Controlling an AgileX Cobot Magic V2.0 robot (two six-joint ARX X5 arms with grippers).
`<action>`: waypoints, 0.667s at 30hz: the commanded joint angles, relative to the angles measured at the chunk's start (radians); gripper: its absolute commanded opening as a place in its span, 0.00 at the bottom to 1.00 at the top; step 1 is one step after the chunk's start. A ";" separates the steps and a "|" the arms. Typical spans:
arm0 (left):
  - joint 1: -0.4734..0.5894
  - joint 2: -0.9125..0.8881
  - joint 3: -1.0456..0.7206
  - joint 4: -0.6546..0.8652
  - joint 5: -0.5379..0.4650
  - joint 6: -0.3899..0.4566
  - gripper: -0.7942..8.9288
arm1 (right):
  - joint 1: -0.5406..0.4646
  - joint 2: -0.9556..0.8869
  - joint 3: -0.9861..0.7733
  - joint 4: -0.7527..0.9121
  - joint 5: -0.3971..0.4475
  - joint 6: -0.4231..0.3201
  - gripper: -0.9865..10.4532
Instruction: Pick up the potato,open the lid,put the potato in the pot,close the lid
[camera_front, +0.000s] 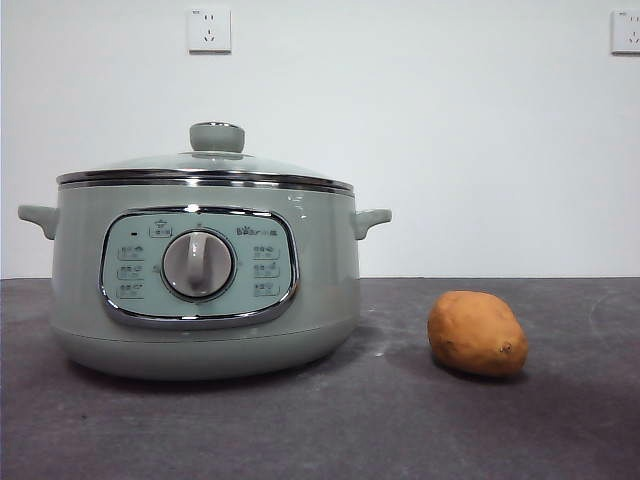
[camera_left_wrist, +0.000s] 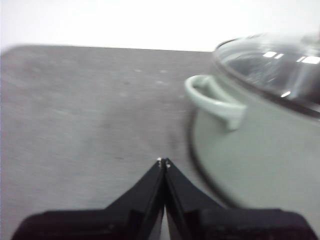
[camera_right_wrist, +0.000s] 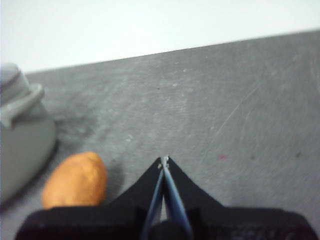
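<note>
The pale sage-green pot (camera_front: 205, 290) stands on the dark table at the left, with the glass lid (camera_front: 204, 167) and its green knob resting shut on it. The orange-brown potato (camera_front: 476, 333) lies on the table to the right of the pot. No arm shows in the front view. My left gripper (camera_left_wrist: 163, 161) is shut and empty, above the table beside the pot's side handle (camera_left_wrist: 215, 101). My right gripper (camera_right_wrist: 164, 160) is shut and empty, above the table close beside the potato (camera_right_wrist: 75, 181), apart from it.
The dark grey table (camera_front: 320, 420) has a white wall behind it with two wall sockets (camera_front: 208, 29). The pot's edge and handle (camera_right_wrist: 20, 107) show beyond the potato in the right wrist view.
</note>
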 joint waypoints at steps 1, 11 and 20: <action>0.002 -0.003 -0.015 0.006 0.059 -0.277 0.08 | 0.001 -0.002 -0.010 -0.006 0.001 0.324 0.09; 0.002 -0.003 -0.014 0.093 0.078 -0.325 0.08 | 0.000 -0.002 -0.009 0.051 0.004 0.419 0.09; 0.003 0.025 0.066 0.114 0.081 -0.306 0.07 | 0.000 0.107 0.116 -0.009 0.000 0.353 0.08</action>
